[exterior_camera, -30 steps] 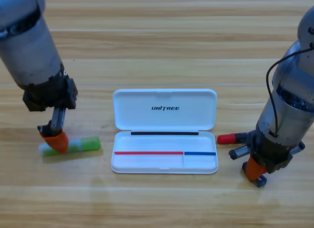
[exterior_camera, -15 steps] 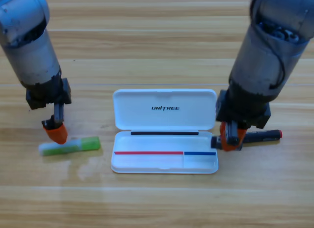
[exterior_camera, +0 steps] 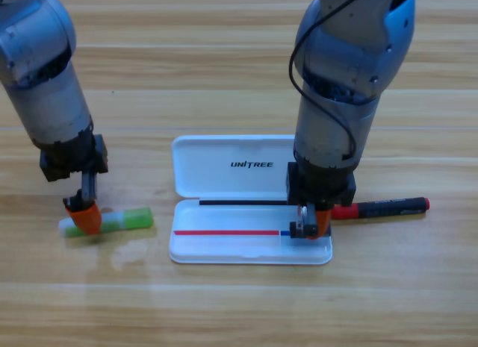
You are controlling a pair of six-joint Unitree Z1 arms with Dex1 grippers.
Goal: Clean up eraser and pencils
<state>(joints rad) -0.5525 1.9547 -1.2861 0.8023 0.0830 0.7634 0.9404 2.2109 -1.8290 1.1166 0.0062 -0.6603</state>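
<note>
The green pencil [exterior_camera: 112, 222] lies flat on the table, left of the white case [exterior_camera: 250, 200]. My left gripper [exterior_camera: 84, 217] points down on the pencil's left end, and its orange tip covers that end. The red pencil [exterior_camera: 385, 208] lies on the table just right of the case, its left end hidden behind the right arm. My right gripper [exterior_camera: 308, 226] hangs over the right compartment of the case's lower tray. A small dark block, the eraser [exterior_camera: 299, 229], shows at its jaw tips.
The case lies open, its lid [exterior_camera: 250, 166] folded back toward the arms. Both arms come in from the top. The right arm's thick body hides the case's right hinge corner.
My right gripper moved left, from the case's right edge to over its right compartment. My left gripper came down from just above the green pencil onto its left end.
</note>
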